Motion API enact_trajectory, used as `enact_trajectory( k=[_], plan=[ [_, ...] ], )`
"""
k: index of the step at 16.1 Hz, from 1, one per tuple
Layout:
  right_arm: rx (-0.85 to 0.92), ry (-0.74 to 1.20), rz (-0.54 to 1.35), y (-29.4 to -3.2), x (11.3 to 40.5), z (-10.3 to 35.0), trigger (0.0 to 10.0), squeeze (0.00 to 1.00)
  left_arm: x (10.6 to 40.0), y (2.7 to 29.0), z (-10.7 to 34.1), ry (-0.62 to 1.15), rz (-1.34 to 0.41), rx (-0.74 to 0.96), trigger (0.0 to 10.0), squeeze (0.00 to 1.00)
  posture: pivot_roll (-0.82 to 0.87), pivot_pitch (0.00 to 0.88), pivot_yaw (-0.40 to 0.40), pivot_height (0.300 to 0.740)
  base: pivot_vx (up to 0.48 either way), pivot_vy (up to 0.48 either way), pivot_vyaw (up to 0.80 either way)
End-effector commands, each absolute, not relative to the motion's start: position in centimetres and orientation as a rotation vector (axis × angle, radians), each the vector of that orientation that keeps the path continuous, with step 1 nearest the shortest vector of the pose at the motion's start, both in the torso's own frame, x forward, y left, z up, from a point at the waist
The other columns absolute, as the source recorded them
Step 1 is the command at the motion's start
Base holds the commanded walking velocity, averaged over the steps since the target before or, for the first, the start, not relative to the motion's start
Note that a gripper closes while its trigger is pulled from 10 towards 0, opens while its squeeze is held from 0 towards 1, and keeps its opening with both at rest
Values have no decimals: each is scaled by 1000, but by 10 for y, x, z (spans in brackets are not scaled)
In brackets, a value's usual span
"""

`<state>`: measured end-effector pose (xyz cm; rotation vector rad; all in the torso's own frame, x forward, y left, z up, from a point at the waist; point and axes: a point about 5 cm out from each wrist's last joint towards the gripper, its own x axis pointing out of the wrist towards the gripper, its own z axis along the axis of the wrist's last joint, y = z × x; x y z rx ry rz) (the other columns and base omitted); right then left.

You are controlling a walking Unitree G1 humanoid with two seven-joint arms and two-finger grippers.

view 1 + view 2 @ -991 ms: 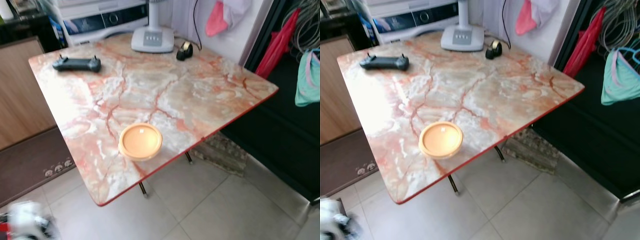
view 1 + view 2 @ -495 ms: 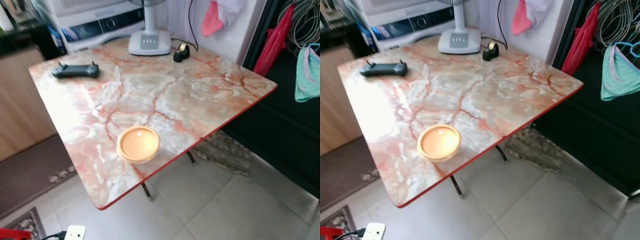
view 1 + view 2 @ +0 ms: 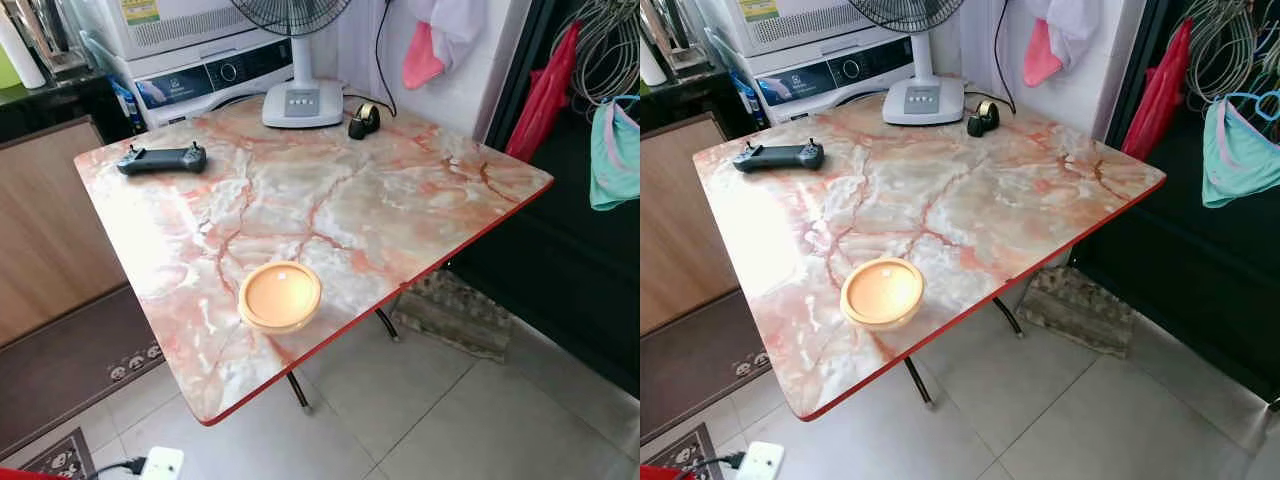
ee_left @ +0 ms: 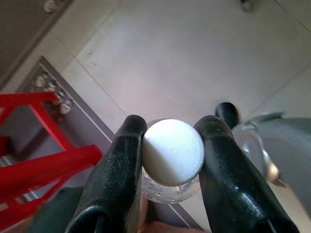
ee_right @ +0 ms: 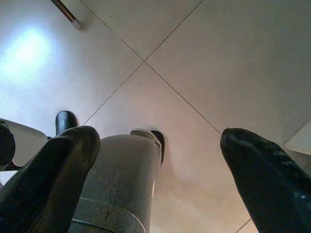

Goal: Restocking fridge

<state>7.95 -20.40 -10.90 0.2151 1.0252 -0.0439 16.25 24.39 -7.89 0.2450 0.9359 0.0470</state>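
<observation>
In the left wrist view my left gripper (image 4: 172, 127) is shut on a clear bottle with a white ribbed cap (image 4: 173, 151), held low over the tiled floor. My right gripper (image 5: 158, 138) hangs open above the floor tiles, nothing between its fingers, beside my silver leg (image 5: 114, 184). Ahead stands a marble-patterned table (image 3: 400, 200) with a red edge. Near its front edge sits a round orange container (image 3: 280, 296).
A black controller (image 3: 161, 158), a fan base (image 3: 302, 103) and a tape dispenser (image 3: 362, 121) lie at the table's far side. A washing machine (image 3: 200, 75) stands behind. Wooden cabinet (image 3: 40, 230) left, hanging clothes (image 3: 612, 150) right.
The head camera has shifted and sharpened: the table sits a little lower in the picture and more of the fan and washing machine shows. Nothing on the table has moved.
</observation>
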Motion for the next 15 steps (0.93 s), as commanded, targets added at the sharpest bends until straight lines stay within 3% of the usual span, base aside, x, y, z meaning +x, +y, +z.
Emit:
enact_trajectory(
  k=[1, 5, 9, 15],
  plan=[
    [234, 1067, -51, -202, 66, -112, 10000, 0, 152, 243, -84, 969, 40, 257, 10000, 0, 94, 7, 21, 740, 0, 0, 0],
    [209, 1086, -27, -207, 62, -112, 10000, 0, 135, 236, -92, 1017, 45, 235, 10000, 0, 97, 0, -4, 740, -120, 0, 0],
    [206, 1095, -31, -210, 59, -112, 10000, 0, 147, 234, -89, 1004, -8, 299, 10000, 0, 107, 7, -9, 740, -287, 0, 0],
    [219, 1087, -43, -209, 60, -112, 10000, 0, 152, 237, -86, 988, 30, 266, 10000, 0, 109, 39, -11, 740, -287, 0, 0]
  ],
)
